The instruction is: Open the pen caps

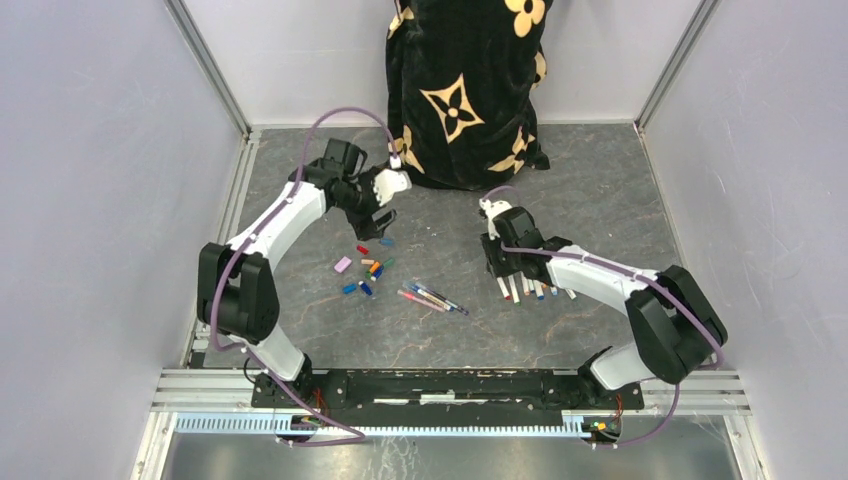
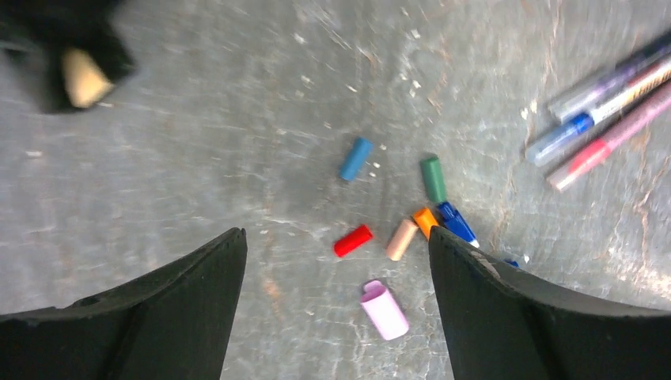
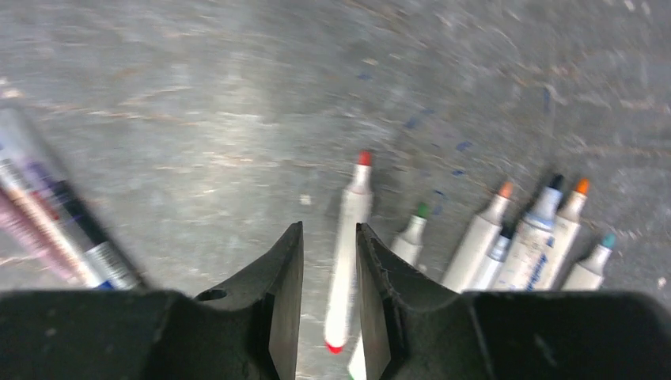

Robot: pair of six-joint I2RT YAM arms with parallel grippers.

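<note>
**Above the grey table: both grippers parted, one over the caps, one over the pens**

**Overhead view.** The left gripper (image 1: 383, 222) hangs beyond the scattered pen caps (image 1: 365, 272). The right gripper (image 1: 497, 268) stands over the left end of a row of uncapped pens (image 1: 530, 288). A bunch of capped pens (image 1: 432, 298) lies on the table (image 1: 600, 200) between the two sets of fingers, and a patterned black bag (image 1: 465, 90) stands behind them.

**Left wrist view.** The left gripper (image 2: 336, 237) has its fingers spread wide with nothing held. Below the gap lie a red cap (image 2: 353, 240), a beige cap (image 2: 402, 239) and a pink cap (image 2: 384, 310). A blue cap (image 2: 356, 158) and a green cap (image 2: 433, 179) lie ahead of the fingertips. The capped pens (image 2: 609, 111) lie out past the right-hand finger.

**Right wrist view.** The right gripper (image 3: 329, 231) has its fingers only narrowly parted. A red-tipped pen (image 3: 348, 253) shows through the gap and appears to lie on the table beneath, not pinched. More bare-tipped pens (image 3: 514, 237) lie outside the right-hand finger, and the capped pens (image 3: 55, 229) outside the left-hand one.

**Handling note.** This looks like a drop-off, with the capped bunch yet to be done. To do it well, open the right fingers fully before lifting so the barrel does not drag. Then hold the next barrel mid-length, pinch its cap squarely, and pull straight along the pen.
</note>
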